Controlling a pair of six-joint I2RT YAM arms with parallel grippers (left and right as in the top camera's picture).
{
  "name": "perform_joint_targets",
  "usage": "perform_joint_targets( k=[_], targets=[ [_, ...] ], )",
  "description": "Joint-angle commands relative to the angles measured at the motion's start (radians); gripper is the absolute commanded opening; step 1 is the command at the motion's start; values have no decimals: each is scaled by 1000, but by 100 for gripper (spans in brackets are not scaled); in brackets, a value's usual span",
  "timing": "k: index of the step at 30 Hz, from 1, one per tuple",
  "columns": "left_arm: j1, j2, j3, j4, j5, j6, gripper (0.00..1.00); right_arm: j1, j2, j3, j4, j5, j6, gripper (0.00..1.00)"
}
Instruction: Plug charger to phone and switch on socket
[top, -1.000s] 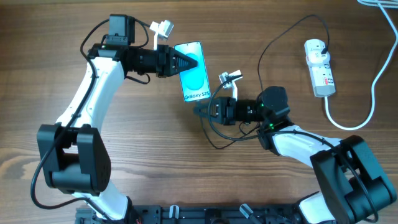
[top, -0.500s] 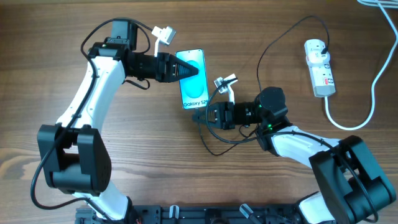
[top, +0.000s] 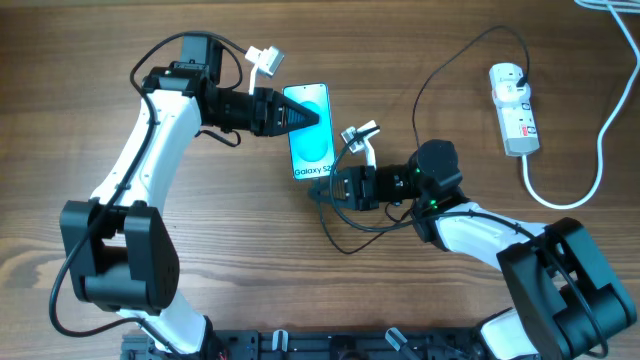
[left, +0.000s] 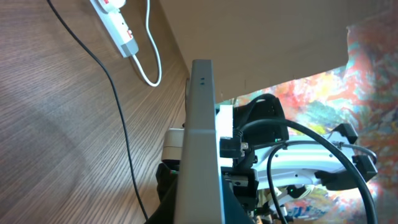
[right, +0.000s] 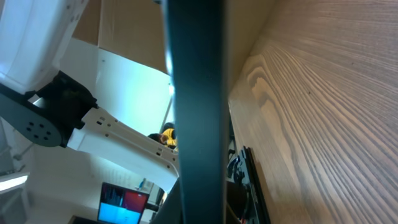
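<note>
**Task progress.** The phone (top: 312, 135) is gripped at its upper left edge by the left end effector (top: 303, 117), which is closed on it. The phone is raised off the counter (top: 300, 295). The right end effector (top: 322, 188) is positioned just below the phone's bottom edge, and the charger (left: 117, 109) is routed to its tip. This end effector is closed, and the plug tip is not visible. Insertion is judged not yet confirmed. Operation of the switch on the socket (top: 513, 110), well to the right of the phone, is judged outstanding.

**Appearance.** The phone is shown face up, with a turquoise screen, a pale oval and a white strip marked "Galaxy S25". In both wrist views it is seen edge-on as a thin dark bar. The charger is a thin black cable, looped below and right of the phone.
</note>
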Motion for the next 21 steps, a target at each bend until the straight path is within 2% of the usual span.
perform_joint_targets(
  k=[1, 4, 9, 11, 13, 14, 17, 19, 21],
  targets=[
    [3, 2, -30, 24, 18, -122, 4, -27, 4, 95, -2, 148, -23, 11],
    [42, 2, -30, 70, 17, -196, 4, -27, 4, 95, -53, 131, -50, 16],
    [66, 2, -30, 69, -2, -196, 4, -36, 4, 95, -89, 86, -81, 25],
    [79, 2, -30, 65, -27, -196, 4, -54, 4, 95, -92, 58, -106, 37],
    [92, 2, -30, 54, -34, -196, 4, -88, 4, 95, -103, 31, -154, 58],
    [95, 2, -30, 40, -49, -196, 4, -108, 4, 95, -131, 29, -191, 64],
    [88, 2, -30, -19, -224, -195, 4, -186, 4, 95, -234, 32, -358, 72],
    [58, 2, -31, -35, -336, -196, 4, -231, 3, 95, -251, 48, -390, 73],
    [16, 2, -31, -18, -363, -195, 4, -273, -2, 96, -247, 47, -386, 72]
  ],
)
